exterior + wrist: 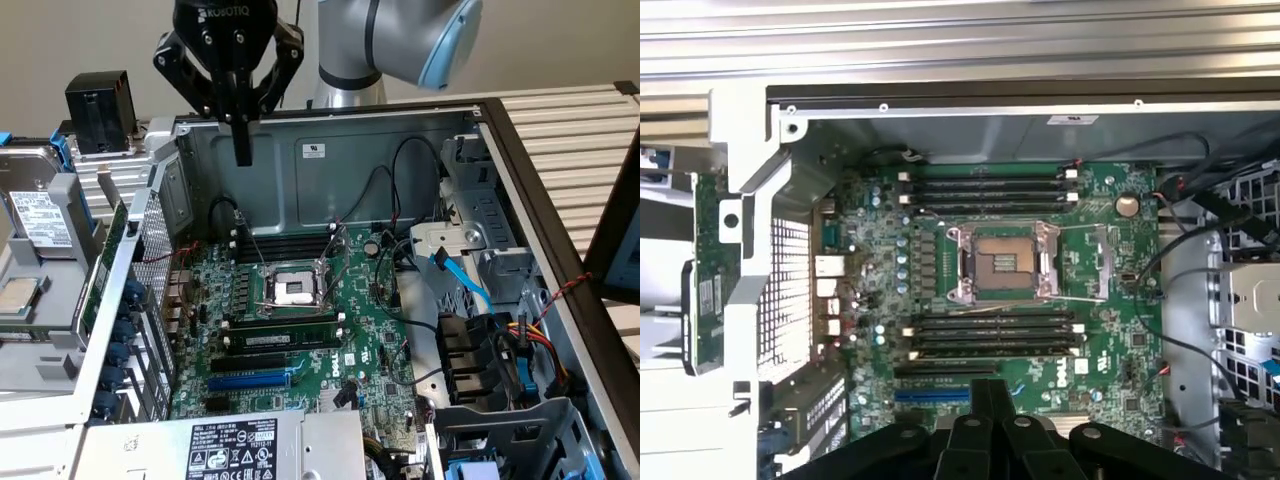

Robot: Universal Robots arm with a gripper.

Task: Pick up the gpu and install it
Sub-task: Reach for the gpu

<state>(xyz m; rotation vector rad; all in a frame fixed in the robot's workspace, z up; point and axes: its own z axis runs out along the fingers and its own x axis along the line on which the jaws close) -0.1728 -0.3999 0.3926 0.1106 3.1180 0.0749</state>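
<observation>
Starting at the exterior view's left: a hard drive (35, 215) is parked on the grey rack outside the case. Next to it, the gpu (100, 275) is seen standing on its edge. It's tucked just beside the outer face of the case's (400, 150) perforated wall, at the case's left edge, and nothing is gripping it. In the wrist view the same green card is spotted outside that wall too.

Moving right, the gripper (243, 150) is hung over the case's interior, up above the rim. Its fingers are pressed together with nothing pinched between them. It's well apart from the gpu.

Below that, the motherboard (380, 350) is laid flat on the case floor. The CPU socket (297, 290) sits near its middle, and a blue slot (250, 380) is toward its near edge. Further right, black cables are draped across the board, and a blue cable (465, 285) is run along the case's right side.
</observation>
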